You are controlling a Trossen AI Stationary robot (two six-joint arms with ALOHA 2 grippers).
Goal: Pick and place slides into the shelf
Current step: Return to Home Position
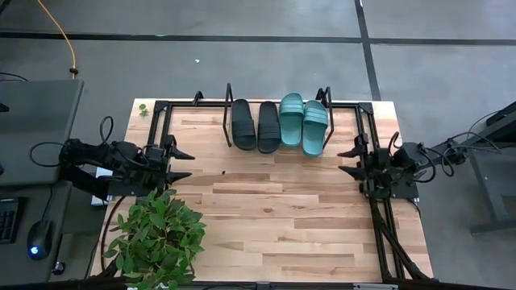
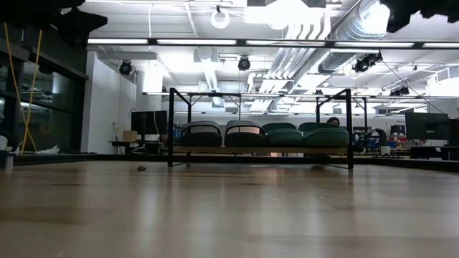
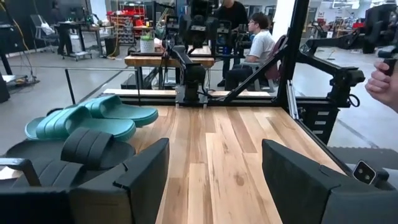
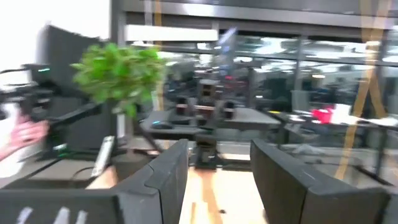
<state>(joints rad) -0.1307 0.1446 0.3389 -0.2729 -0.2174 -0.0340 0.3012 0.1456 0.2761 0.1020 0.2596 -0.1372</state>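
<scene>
Parking arms: left gripper (image 1: 190,163) & right gripper (image 1: 341,161), both spread open, flank the table (image 1: 282,209); four slides (image 1: 278,123) (2 black, 2 teal) sit on shelf (image 2: 171,122). Retract level, clear of shelf.

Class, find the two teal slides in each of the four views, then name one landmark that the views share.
High view: teal slides upper centre, on the shelf's right half.
Low view: teal slides right of centre, mid-height.
Left wrist view: teal slides just beyond the black slides.
Right wrist view: not in it.
Shared landmark: the black slides directly beside them.
</scene>
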